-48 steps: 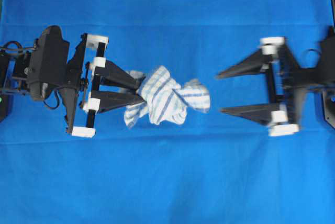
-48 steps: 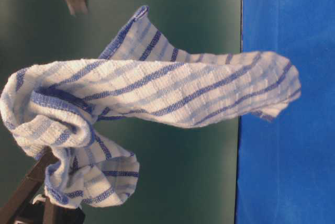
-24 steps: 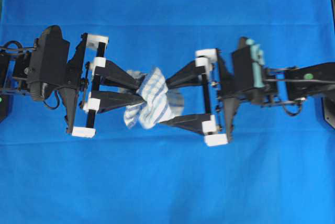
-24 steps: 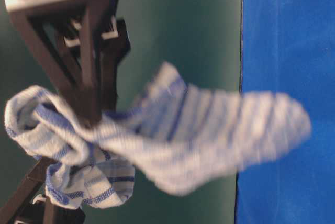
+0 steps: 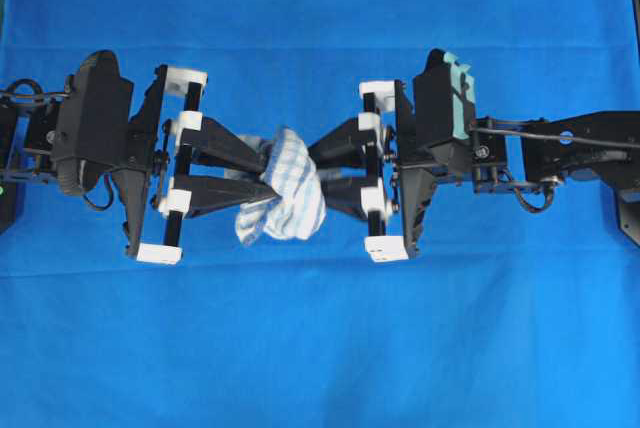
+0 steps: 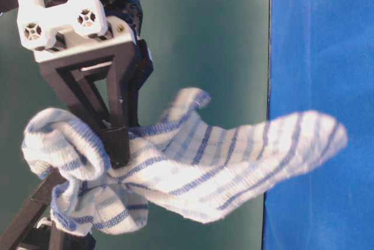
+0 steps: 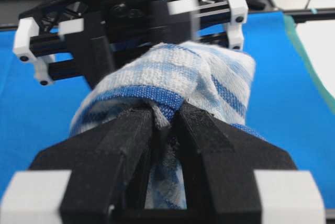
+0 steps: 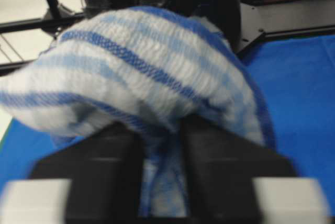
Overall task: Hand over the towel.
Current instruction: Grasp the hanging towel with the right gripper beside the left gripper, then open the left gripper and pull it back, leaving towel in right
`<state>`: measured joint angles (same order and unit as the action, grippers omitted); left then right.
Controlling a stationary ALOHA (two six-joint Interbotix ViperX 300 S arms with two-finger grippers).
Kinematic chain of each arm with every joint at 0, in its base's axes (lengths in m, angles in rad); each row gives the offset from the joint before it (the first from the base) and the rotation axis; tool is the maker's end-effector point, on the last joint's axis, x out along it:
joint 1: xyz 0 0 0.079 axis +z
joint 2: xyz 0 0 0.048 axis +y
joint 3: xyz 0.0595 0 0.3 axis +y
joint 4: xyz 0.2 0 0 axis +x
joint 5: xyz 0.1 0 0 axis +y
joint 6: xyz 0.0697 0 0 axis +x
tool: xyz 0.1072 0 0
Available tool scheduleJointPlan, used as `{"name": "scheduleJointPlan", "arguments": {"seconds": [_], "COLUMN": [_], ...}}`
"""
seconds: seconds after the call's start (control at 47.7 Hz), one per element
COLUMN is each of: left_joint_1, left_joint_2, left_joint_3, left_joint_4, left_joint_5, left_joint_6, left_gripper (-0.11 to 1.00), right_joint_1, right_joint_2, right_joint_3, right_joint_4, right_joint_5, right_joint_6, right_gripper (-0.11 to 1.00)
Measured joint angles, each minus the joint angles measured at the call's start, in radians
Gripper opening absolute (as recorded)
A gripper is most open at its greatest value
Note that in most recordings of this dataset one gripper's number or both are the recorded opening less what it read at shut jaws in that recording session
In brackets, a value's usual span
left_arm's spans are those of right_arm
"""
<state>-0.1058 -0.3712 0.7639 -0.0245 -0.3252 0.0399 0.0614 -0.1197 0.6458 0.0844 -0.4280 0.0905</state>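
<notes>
From overhead, the left hand (image 5: 268, 174) and the right hand (image 5: 318, 172) face each other tip to tip over the middle of the blue sheet (image 5: 320, 348) that covers the desk. The striped towel (image 5: 285, 198) is bunched between them. The left hand's fingers are drawn close together with a fold of the towel pinched at their tips. The right hand's fingers have also narrowed around the cloth from the other side. A loose end of the towel hangs out towards the lower edge of this view, just beside the left hand's tips.

In the table-level view, which is turned on its side, the right hand (image 6: 117, 142) comes in from the top with its dark fingers pressed into the towel (image 6: 193, 168). Part of the left hand (image 6: 41, 194) shows at the bottom corner, under the bundle. One long flap of the towel trails free towards the blue sheet (image 6: 321, 57).

The left wrist camera looks along the left hand (image 7: 166, 124): its two fingers stand almost together, with a blue-edged fold of the towel (image 7: 178, 80) gripped between them. The other arm's frame fills the background.

The right wrist camera is blurred. The towel (image 8: 146, 72) is heaped over the right hand (image 8: 161, 140), whose fingers are close together with cloth between them.
</notes>
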Motion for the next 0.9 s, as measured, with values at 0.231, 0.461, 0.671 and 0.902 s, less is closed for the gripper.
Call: {"name": "scheduleJointPlan", "arguments": {"seconds": [0.231,0.461,0.671,0.902], "left_joint_1": [-0.002,-0.002,-0.003,-0.005], "left_joint_2": [0.0,0.0,0.0,-0.072], "left_joint_3": [0.0,0.0,0.003,0.061], "left_joint_4": [0.0,0.002,0.002,0.0], "left_joint_5": [0.0,0.0,0.0,0.009], "left_joint_6": [0.002,0.002,-0.012,-0.017], "left_gripper": [0.11,0.11,0.35,0.92], "right_joint_1": [0.002,0.0,0.0,0.002], "right_joint_2": [0.0,0.0,-0.014,-0.091], "right_joint_3": [-0.002,-0.002,0.008,0.067], "right_joint_4": [0.0,0.0,-0.002,0.0], "right_joint_5": [0.0,0.002,0.002,0.003], "right_joint_6": [-0.002,-0.002,-0.002,0.0], "right_gripper": [0.08,0.08,0.08,0.08]}}
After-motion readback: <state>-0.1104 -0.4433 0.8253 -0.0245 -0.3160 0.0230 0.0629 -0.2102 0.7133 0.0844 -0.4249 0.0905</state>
